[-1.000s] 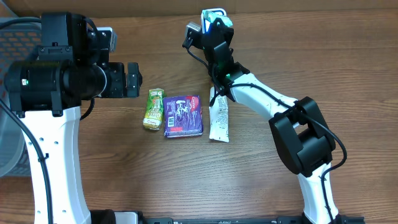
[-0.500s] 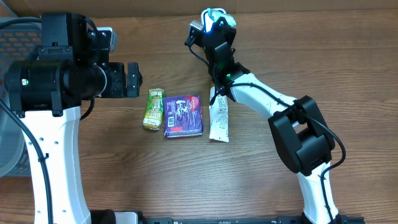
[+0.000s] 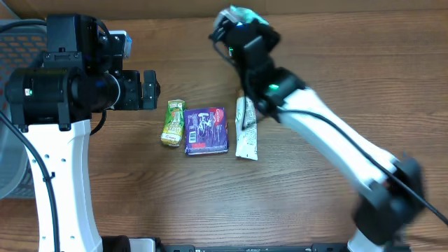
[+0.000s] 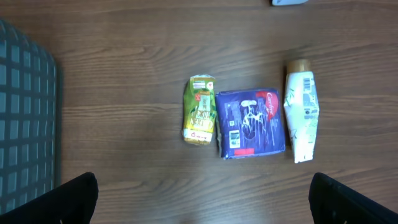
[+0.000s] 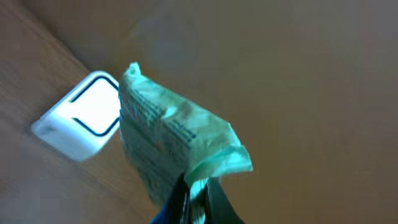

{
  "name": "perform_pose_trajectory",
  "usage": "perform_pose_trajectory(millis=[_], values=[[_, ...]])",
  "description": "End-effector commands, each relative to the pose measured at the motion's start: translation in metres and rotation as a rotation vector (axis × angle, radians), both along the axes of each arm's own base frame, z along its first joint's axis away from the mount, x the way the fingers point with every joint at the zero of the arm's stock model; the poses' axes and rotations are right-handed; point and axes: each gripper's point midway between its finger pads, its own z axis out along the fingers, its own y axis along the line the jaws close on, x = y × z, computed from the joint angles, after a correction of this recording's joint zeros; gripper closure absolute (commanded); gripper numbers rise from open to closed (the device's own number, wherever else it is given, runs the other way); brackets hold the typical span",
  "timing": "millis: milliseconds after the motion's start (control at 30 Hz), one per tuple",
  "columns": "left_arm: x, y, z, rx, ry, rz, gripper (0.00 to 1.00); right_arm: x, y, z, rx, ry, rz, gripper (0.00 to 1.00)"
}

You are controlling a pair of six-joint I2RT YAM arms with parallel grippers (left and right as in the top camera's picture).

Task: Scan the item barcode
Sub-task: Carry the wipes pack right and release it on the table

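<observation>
Overhead and wrist views, scanning step in progress. The right pincer (image 5: 194, 198) is pressed together on the lower edge of a green packet (image 5: 171, 155), holding it in the air at the far edge of the bench (image 3: 315, 210), just beside the white scanner (image 5: 79, 124). Compared with the overhead views of the preceding second, the right arm (image 3: 329, 143) has swung out of its folded pose. Its elbow now trails toward the near right corner and the whole limb is motion-blurred, while the packet has risen, shifted slightly and turned. This reads as a lift of the packet away from the scanner, probably to carry it to the right. Whether the barcode faces the window cannot be told.

The left pincer (image 4: 202, 208) is spread wide and carries nothing. It hangs over the left of the bench, unchanged. Below it lie a yellow-green sachet (image 4: 199, 110), a purple pack (image 4: 250, 123) and a white tube (image 4: 301, 109) side by side, untouched and presumably awaiting scanning.
</observation>
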Motion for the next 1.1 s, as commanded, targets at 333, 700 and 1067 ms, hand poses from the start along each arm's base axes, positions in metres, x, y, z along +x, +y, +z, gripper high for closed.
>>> perform_pose_trajectory(millis=[333, 700, 1067], values=[[0.001, 0.002, 0.001, 0.014, -0.007, -0.013, 0.0, -0.078, -0.103, 0.001, 1.053, 0.51, -0.226, 0.96], [0.001, 0.002, 0.001, 0.014, -0.007, -0.013, 0.0, -0.072, -0.189, -0.069, 1.246, 0.692, -0.447, 0.96], [0.001, 0.002, 0.001, 0.014, -0.007, -0.013, 0.0, -0.076, -0.224, -0.16, 1.291, 0.768, -0.598, 0.96]])
